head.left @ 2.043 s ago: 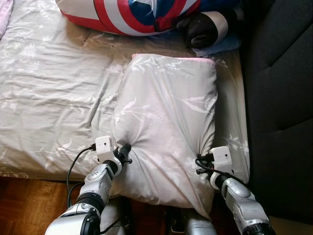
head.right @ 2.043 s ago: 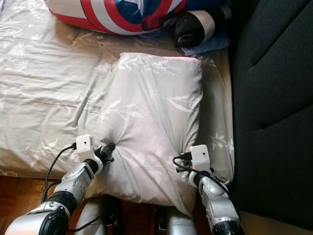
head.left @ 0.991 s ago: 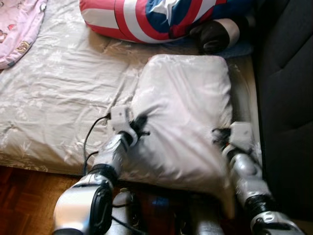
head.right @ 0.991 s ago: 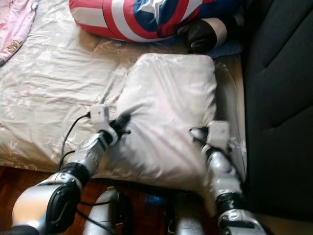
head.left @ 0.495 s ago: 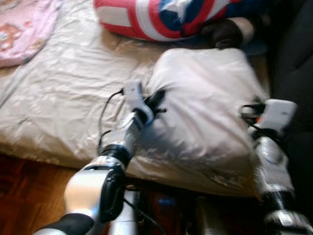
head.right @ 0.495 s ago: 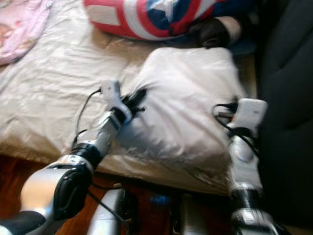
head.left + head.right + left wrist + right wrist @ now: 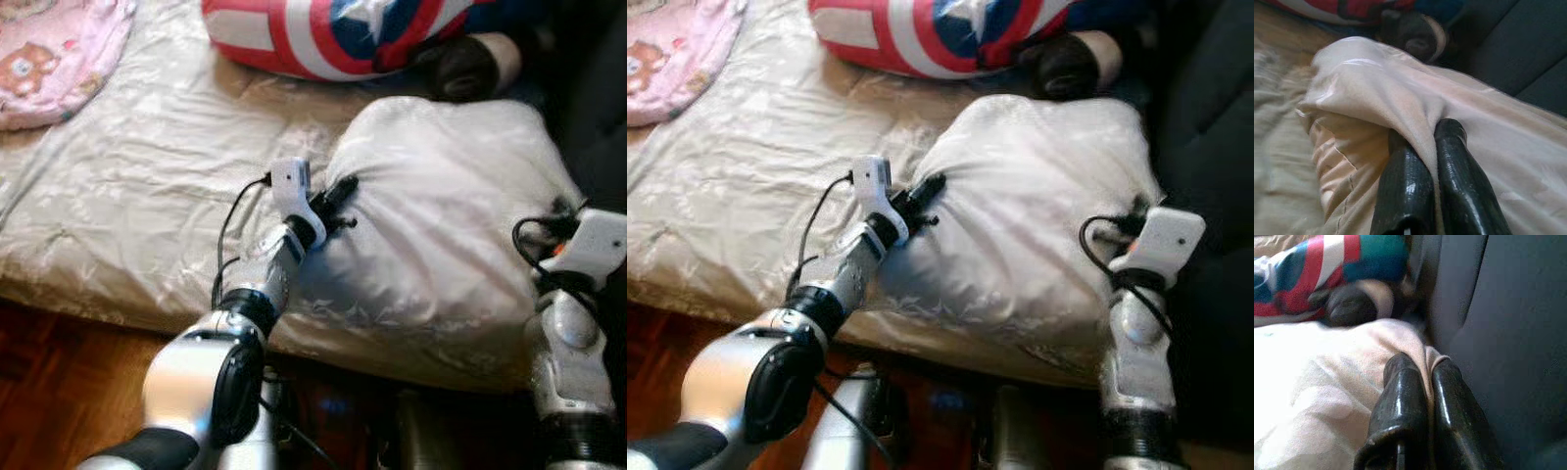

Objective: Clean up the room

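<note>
Between left end effector (image 7: 1431, 139) and right end effector (image 7: 1422, 364), both pinching, hangs the pillow (image 7: 441, 215).

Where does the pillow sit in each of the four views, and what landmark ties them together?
Left eye: pillow right of centre on the bed, pinched by both grippers.
Right eye: same pillow, centre-right.
Left wrist: its fabric pinched between the left gripper fingers.
Right wrist: its fabric pinched between the right gripper fingers.
Shared landmark: the red, white and blue cushion beyond it.
</note>
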Robot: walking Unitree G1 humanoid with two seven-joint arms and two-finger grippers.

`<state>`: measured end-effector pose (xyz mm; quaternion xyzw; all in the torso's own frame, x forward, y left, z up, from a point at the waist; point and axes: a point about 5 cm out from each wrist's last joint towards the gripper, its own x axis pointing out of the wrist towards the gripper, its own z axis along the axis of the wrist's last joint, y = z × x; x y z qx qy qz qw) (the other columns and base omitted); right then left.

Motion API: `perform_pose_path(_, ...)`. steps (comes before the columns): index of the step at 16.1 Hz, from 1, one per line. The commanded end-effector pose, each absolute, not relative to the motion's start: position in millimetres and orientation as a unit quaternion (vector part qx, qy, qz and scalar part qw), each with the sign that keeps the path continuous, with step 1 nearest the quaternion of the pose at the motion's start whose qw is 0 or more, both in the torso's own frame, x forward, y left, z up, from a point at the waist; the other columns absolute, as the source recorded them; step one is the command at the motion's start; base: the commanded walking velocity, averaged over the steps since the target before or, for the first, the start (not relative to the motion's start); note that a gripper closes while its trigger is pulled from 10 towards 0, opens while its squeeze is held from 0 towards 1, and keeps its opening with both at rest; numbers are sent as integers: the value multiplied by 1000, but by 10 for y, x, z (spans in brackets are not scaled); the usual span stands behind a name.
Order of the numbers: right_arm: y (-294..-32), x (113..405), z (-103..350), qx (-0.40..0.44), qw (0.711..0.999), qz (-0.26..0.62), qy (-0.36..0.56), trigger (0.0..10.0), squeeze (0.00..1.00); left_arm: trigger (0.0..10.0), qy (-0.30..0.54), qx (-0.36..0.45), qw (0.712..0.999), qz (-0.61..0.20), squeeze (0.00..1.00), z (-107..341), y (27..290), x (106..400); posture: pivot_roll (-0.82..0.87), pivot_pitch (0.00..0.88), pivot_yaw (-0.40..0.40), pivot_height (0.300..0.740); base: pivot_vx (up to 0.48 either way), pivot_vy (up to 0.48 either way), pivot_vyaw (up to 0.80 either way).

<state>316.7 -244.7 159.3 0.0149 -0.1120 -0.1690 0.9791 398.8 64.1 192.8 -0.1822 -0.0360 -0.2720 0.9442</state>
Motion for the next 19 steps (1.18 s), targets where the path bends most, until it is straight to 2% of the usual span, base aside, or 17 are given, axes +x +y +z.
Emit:
perform_pose_path(1,-2414,3153,1522,41,984,-145,-99,0,0,10000,-80,-146,961,-219,0,2022,940,4031,-93,200,29,660,0,0,0)
perform_pose_path(4,-2155,3182,1312,59,993,-89,-51,0,0,10000,-78,-132,970,-191,0,1923,1101,4007,-80,199,22,660,0,0,0)
perform_pose_path(6,-2120,3199,1235,63,995,-77,-29,0,0,10000,-70,-127,972,-183,0,1851,1144,3987,-76,198,17,660,0,0,0)
perform_pose_path(7,-2100,3207,1187,68,995,-69,-16,6510,0,10000,-68,-124,974,-178,0,1819,1163,3976,-74,198,15,660,0,0,0)
perform_pose_path(8,-2085,3213,1150,67,996,-62,-5,10000,0,10000,-68,-121,975,-173,0,1799,1174,3967,-74,198,13,660,0,0,0)
perform_pose_path(11,-2009,3209,1163,58,997,-45,-12,10000,0,10000,-57,-87,980,-167,0,1647,1231,3896,-77,193,10,665,0,0,0)
perform_pose_path(17,-1904,3161,1040,52,998,-36,9,10000,0,10000,-36,-85,986,-139,0,1422,1391,3778,-67,180,7,735,0,0,0)
perform_pose_path(19,-1908,3155,1017,47,998,-37,16,10000,0,10000,-31,-85,986,-137,0,1383,1398,3759,-65,179,5,740,0,0,0)
